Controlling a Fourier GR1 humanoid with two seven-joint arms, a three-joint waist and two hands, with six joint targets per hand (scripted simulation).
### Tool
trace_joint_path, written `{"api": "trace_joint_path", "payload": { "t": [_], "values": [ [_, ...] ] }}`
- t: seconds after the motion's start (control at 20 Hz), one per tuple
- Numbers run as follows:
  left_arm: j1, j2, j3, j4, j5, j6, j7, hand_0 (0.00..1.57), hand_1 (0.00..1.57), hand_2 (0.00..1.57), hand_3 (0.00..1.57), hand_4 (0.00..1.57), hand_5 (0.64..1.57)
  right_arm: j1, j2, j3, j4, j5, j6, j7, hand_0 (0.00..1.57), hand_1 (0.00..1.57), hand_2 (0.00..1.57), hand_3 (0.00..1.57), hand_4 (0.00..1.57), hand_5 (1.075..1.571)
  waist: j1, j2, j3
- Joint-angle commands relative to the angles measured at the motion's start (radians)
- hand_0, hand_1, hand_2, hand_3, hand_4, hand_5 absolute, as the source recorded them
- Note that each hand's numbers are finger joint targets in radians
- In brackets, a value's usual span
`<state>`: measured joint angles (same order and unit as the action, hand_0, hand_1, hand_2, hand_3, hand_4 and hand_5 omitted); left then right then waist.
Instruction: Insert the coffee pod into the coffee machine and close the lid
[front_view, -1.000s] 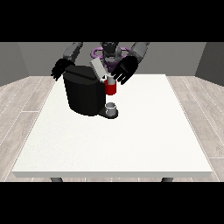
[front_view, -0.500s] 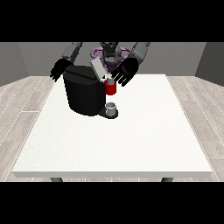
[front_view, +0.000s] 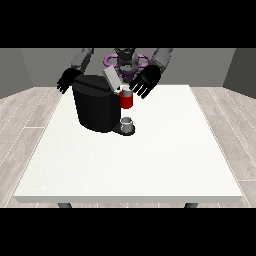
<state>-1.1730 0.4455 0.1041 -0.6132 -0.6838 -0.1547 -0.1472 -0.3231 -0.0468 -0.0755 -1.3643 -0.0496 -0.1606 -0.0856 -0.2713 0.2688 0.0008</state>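
A: Status on the coffee machine (front_view: 97, 107)?
B: Black body, sits on the bench (front_view: 150, 165) near the far edge, toward the far-left corner. Lid (front_view: 111, 79) is up, tilted — not closed.
A: Pod?
B: Can't pick out the coffee pod itself. There's a red part (front_view: 126, 101) on the machine's front right side, under the raised lid — could be the pod holder, can't tell. Small grey cup (front_view: 127, 123) stands on the machine's base, right below the red part.
A: Hands?
B: Robot hand at the view's right (front_view: 145, 82) hangs just beside the lid and above the red part, fingers spread and pointing down, holding nothing that I can see. Contact with the lid — can't tell.
A: Other one?
B: Robot hand at the view's left (front_view: 67, 80) is behind the machine's far-left top corner, fingers splayed, empty. Looks apart from the machine.
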Motion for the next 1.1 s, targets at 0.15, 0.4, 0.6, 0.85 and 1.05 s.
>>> {"api": "trace_joint_path", "payload": {
  "t": [0.15, 0.4, 0.6, 0.85, 1.05],
  "values": [
    [0.041, -0.021, -0.039, -0.01, -0.032, -0.008, -0.048, 0.91, 0.91, 1.02, 0.86, 0.36, 1.571, 0.021, 0.009, 0.007, 0.026, 0.016, -0.013, -0.013, 0.0, 0.0, 0.0, 0.0, 0.46, 1.571, 0.031, -0.018, -0.0006],
    [-0.033, 0.004, -0.059, 0.014, -0.071, -0.058, 0.015, 0.0, 0.0, 0.0, 0.0, 0.0, 1.571, -0.045, 0.009, 0.008, 0.025, 0.024, -0.037, 0.032, 0.0, 0.0, 0.0, 0.0, 0.44, 1.571, -0.001, 0.006, -0.0004],
    [0.019, -0.02, -0.06, 0.014, -0.079, -0.04, 0.01, 0.0, 0.0, 0.0, 0.0, 0.0, 1.571, 0.029, 0.014, 0.031, 0.009, 0.025, -0.012, 0.016, 0.0, 0.0, 0.0, 0.0, 0.35, 1.571, -0.007, -0.04, -0.0005],
    [0.021, -0.027, -0.06, -0.011, -0.078, -0.068, 0.006, 0.0, 0.0, 0.0, 0.0, 0.0, 1.571, 0.024, 0.014, -0.01, 0.057, 0.008, -0.029, -0.019, 0.0, 0.0, 0.0, 0.0, 0.38, 1.571, 0.036, -0.067, -0.0003],
    [0.042, -0.025, -0.042, -0.003, -0.074, -0.054, 0.0, 0.0, 0.0, 0.0, 0.0, 0.0, 1.571, 0.072, 0.023, 0.03, 0.019, 0.021, -0.017, 0.004, 0.0, 0.0, 0.0, 0.0, 0.36, 1.571, 0.013, -0.095, -0.0007]
  ]
}}
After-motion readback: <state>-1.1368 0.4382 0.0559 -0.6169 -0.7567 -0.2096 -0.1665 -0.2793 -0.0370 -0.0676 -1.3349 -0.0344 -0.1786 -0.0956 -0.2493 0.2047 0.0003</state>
